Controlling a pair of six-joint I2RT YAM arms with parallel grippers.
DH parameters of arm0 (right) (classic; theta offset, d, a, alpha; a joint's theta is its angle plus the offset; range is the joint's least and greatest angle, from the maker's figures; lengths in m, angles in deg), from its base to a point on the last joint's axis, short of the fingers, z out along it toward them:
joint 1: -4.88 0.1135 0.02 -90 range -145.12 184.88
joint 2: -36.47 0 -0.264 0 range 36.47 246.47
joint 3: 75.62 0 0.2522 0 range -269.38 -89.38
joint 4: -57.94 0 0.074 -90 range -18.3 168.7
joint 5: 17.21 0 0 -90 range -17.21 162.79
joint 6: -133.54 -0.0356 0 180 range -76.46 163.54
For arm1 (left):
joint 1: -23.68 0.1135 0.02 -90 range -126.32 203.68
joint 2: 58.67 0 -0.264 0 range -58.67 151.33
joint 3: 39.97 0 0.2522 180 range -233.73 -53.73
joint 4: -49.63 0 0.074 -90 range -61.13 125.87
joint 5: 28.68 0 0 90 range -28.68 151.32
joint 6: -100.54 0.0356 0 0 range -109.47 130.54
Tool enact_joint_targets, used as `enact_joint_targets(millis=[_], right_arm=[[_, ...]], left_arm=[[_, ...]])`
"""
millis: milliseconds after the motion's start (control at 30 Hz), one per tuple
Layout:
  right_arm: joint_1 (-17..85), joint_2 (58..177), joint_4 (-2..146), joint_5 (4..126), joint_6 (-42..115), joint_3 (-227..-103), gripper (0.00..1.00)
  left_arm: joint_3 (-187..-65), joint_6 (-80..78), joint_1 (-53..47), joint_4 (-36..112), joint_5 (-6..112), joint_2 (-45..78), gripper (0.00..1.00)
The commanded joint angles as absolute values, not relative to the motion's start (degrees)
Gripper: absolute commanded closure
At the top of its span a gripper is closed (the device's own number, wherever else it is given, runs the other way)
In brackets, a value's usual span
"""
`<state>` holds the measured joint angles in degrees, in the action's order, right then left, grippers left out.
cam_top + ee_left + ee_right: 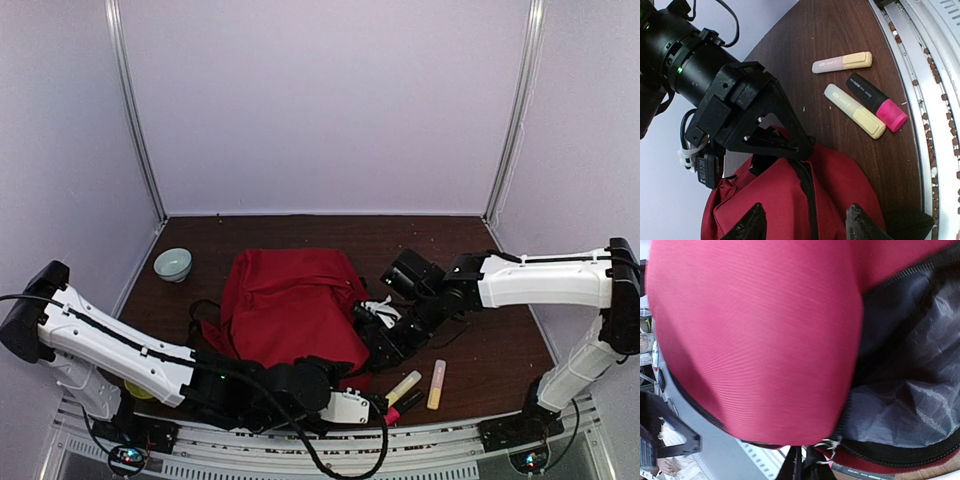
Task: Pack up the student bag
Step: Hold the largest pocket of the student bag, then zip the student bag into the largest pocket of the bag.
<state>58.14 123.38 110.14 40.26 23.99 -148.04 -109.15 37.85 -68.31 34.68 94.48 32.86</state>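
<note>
The student bag (290, 300), a large red backpack, lies in the middle of the table. My right gripper (384, 343) is at its right edge, shut on the rim of the opening (805, 467). The right wrist view shows lifted red fabric (755, 340) and grey lining (910, 400) inside. My left gripper (370, 405) is at the bag's near right corner, open and empty. In the left wrist view its fingertips (747, 225) straddle the black zip (810, 200). Three highlighters lie beside the bag: yellow (855, 110), pink-and-yellow (842, 62) and black-and-pink (877, 102).
A pale green bowl (172, 264) stands at the back left. A yellow object (140, 388) shows under my left arm. The metal rail (430, 440) runs along the near edge, close to the highlighters (403, 388). Walls close in on three sides.
</note>
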Motion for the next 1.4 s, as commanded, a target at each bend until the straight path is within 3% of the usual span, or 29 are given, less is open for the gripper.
enact_joint_targets(millis=[0,133,300,400,500,533,600,1033,1367], right_arm=[[57.20,122.05,105.80,42.47,22.73,-144.92,0.90],[57.22,122.15,104.04,42.90,22.22,-144.07,0.83],[57.22,121.61,100.45,42.64,21.62,-142.55,0.81],[57.02,121.87,100.21,43.09,21.72,-142.22,0.81],[56.90,120.82,102.30,44.21,22.49,-142.42,0.91],[56.81,120.19,103.66,44.86,22.85,-142.63,0.94],[56.43,118.86,106.93,46.26,23.83,-143.05,1.00],[47.44,116.99,122.45,53.15,31.54,-147.17,1.00],[42.88,124.52,125.56,66.07,34.56,-162.46,1.00]], left_arm=[[-109.45,37.54,-67.51,38.03,96.27,34.94,0.51],[-105.69,37.60,-64.98,40.22,98.46,32.89,0.53],[-108.33,37.51,-64.11,35.25,97.66,35.31,0.55],[-110.45,37.23,-64.12,31.66,99.41,38.01,0.72],[-110.81,36.67,-64.12,30.69,99.88,37.88,0.99],[-110.53,36.48,-64.11,30.61,99.63,37.39,1.00],[-109.70,36.22,-64.12,30.12,99.28,36.21,1.00],[-107.21,30.50,-66.35,15.66,95.35,32.03,1.00],[-107.13,24.36,-69.58,6.54,93.12,27.14,1.00]])
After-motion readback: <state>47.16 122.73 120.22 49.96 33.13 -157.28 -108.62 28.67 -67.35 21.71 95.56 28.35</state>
